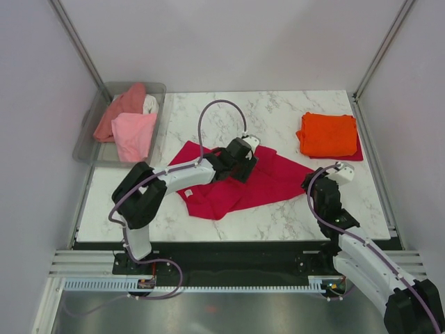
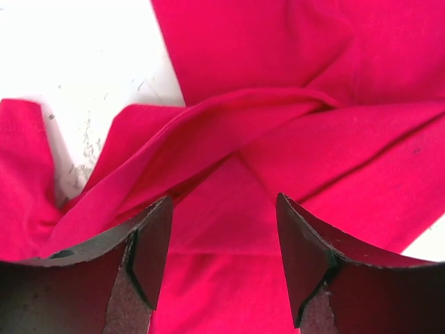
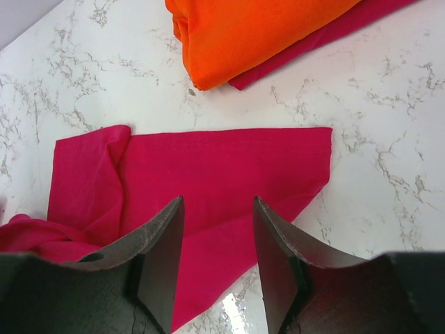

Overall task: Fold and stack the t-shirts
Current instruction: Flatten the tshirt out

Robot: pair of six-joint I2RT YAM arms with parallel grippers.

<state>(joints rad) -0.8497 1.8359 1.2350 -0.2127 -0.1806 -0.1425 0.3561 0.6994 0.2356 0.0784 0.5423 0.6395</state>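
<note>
A crimson t-shirt (image 1: 268, 182) lies crumpled and partly spread at the middle of the table. My left gripper (image 1: 240, 167) hovers over its upper middle. In the left wrist view this gripper (image 2: 222, 203) is open just above the folds of the crimson t-shirt (image 2: 278, 104), with nothing between its fingers. My right gripper (image 1: 313, 184) stands at the shirt's right end. It (image 3: 217, 203) is open too, over a flat corner of the crimson t-shirt (image 3: 208, 167). A folded orange t-shirt (image 1: 327, 133) (image 3: 257, 31) rests on a folded crimson one (image 1: 357, 155) at the back right.
A clear grey bin (image 1: 87, 142) at the back left holds a salmon t-shirt (image 1: 119, 110), a light pink t-shirt (image 1: 133, 133) and a white t-shirt (image 1: 150, 104). Bare marble (image 1: 278, 111) lies behind the crimson shirt. The table's front edge (image 1: 236, 241) runs just before it.
</note>
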